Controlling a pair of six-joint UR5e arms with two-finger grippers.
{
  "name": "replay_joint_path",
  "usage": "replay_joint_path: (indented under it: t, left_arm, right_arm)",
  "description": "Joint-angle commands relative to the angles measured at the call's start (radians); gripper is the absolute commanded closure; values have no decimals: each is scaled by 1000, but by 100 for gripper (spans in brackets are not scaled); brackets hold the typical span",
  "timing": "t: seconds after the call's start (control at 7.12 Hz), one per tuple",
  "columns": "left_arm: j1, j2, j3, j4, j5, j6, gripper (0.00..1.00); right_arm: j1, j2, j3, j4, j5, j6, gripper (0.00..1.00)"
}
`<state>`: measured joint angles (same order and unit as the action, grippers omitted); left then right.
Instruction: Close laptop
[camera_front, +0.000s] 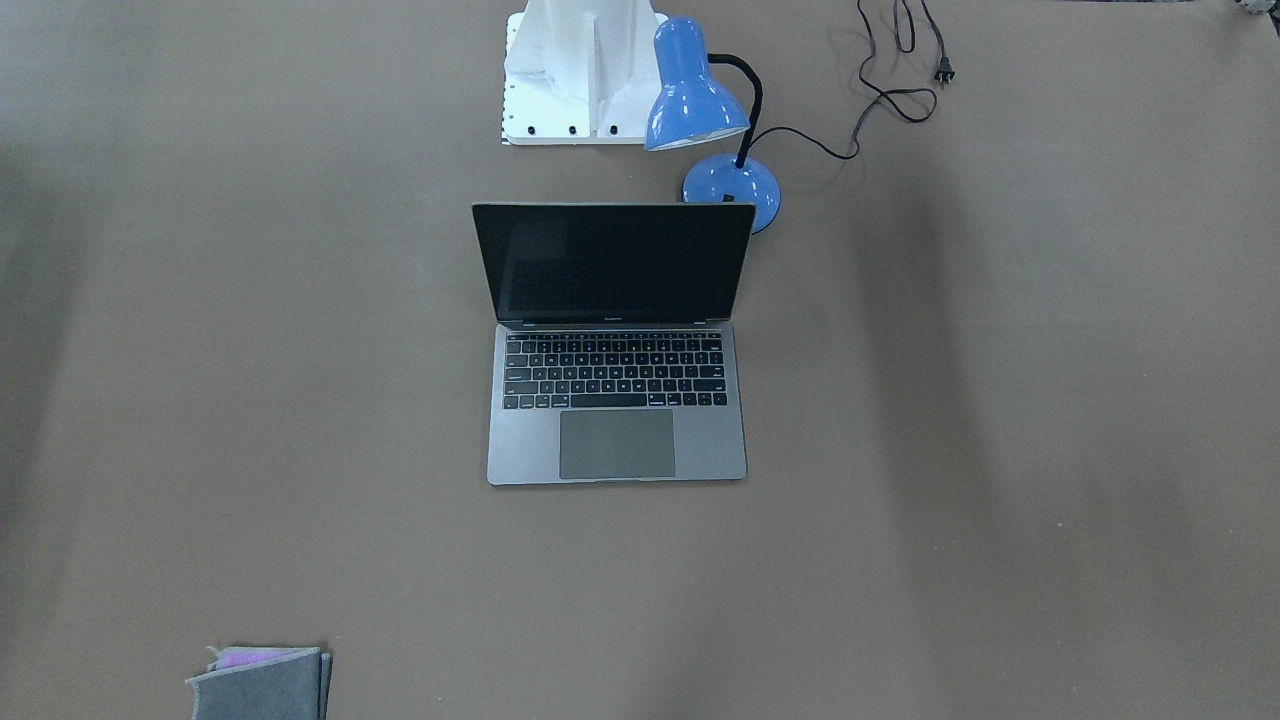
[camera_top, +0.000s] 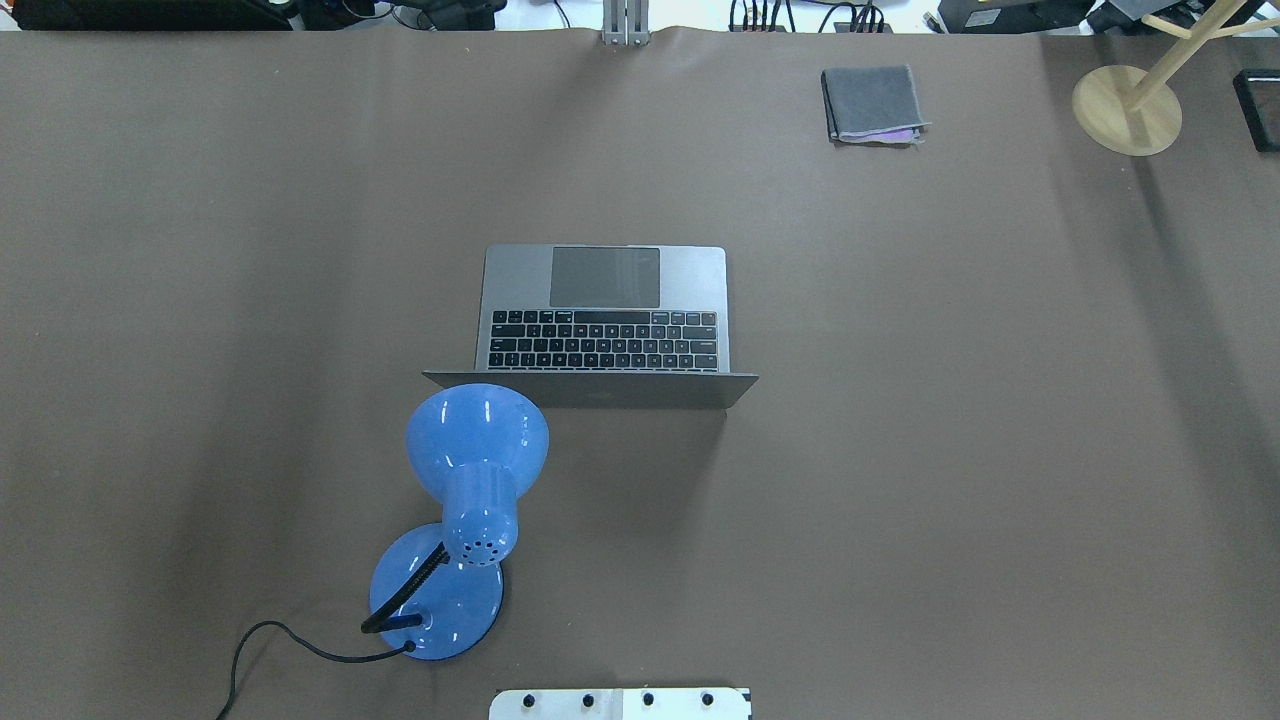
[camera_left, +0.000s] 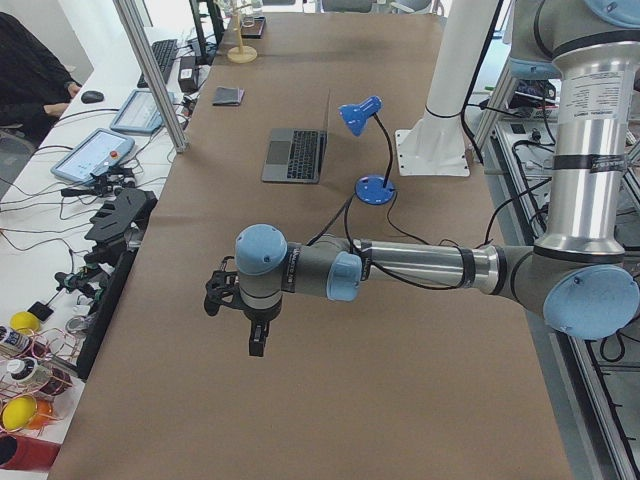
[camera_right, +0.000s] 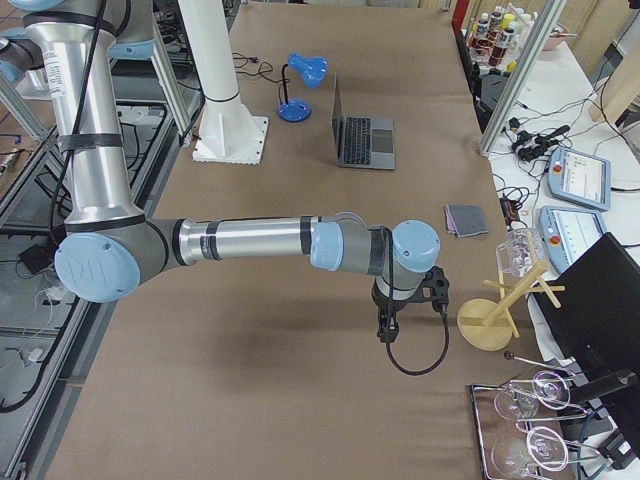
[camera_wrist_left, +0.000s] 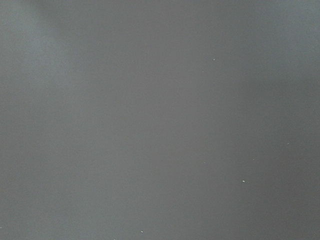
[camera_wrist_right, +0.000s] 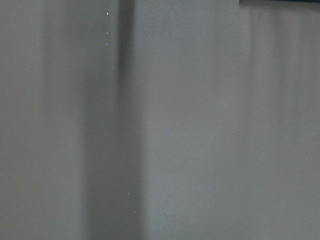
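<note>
The laptop (camera_front: 616, 440) stands open in the middle of the brown table, its dark screen upright and facing away from the robot's base. It also shows in the overhead view (camera_top: 605, 276), the left side view (camera_left: 295, 155) and the right side view (camera_right: 365, 140). My left gripper (camera_left: 258, 340) hangs over the table's left end, far from the laptop. My right gripper (camera_right: 385, 328) hangs over the right end, also far off. Both show only in the side views, so I cannot tell if they are open or shut. Both wrist views show only bare table cover.
A blue desk lamp (camera_top: 475, 440) stands just behind the laptop's lid on the robot's left, its cord (camera_front: 900, 95) trailing off. A folded grey cloth (camera_top: 873, 103) lies at the far right. A wooden stand (camera_top: 1127, 108) is at the far right corner. The white robot base (camera_front: 580, 70) is behind the laptop.
</note>
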<state>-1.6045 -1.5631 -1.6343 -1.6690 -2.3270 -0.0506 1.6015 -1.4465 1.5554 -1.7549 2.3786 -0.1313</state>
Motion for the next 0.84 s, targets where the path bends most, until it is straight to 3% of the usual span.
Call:
replay_joint_path:
  t: [0.0, 0.7]
  left_arm:
    - [0, 0, 1, 0, 0, 2, 2]
    - [0, -11, -5, 0, -5, -9, 2]
  right_arm:
    - [0, 0, 0, 0, 1, -1, 0]
    - [0, 6, 2, 0, 8, 5, 0]
